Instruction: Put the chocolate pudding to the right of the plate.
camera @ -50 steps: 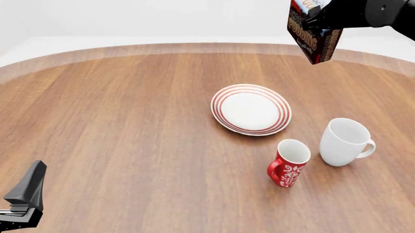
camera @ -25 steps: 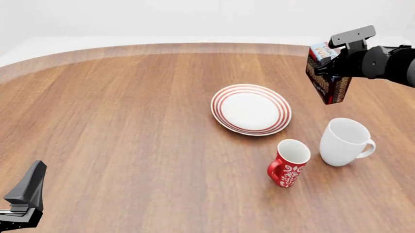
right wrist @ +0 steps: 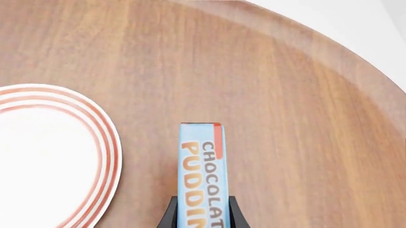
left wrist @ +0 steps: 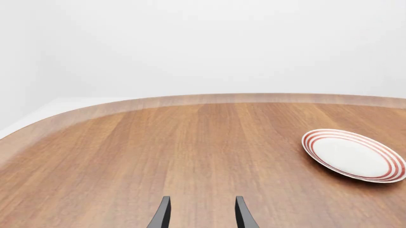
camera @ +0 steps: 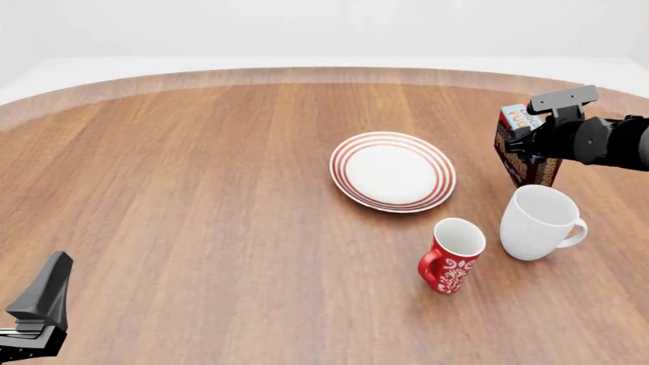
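Chocolate pudding (camera: 519, 144) lower now, right of plate (camera: 393, 171).

We see a small cardboard pudding box (right wrist: 201, 175) with a light-blue top, orange lettering and dark brown sides. The round plate (camera: 393, 171) is white with concentric red rings at its rim. One ceramic mug (camera: 539, 222) is plain white; the smaller mug (camera: 452, 255) is red with a white ornamental pattern and a white inside. The round wooden table (camera: 203, 213) shows warm brown grain.
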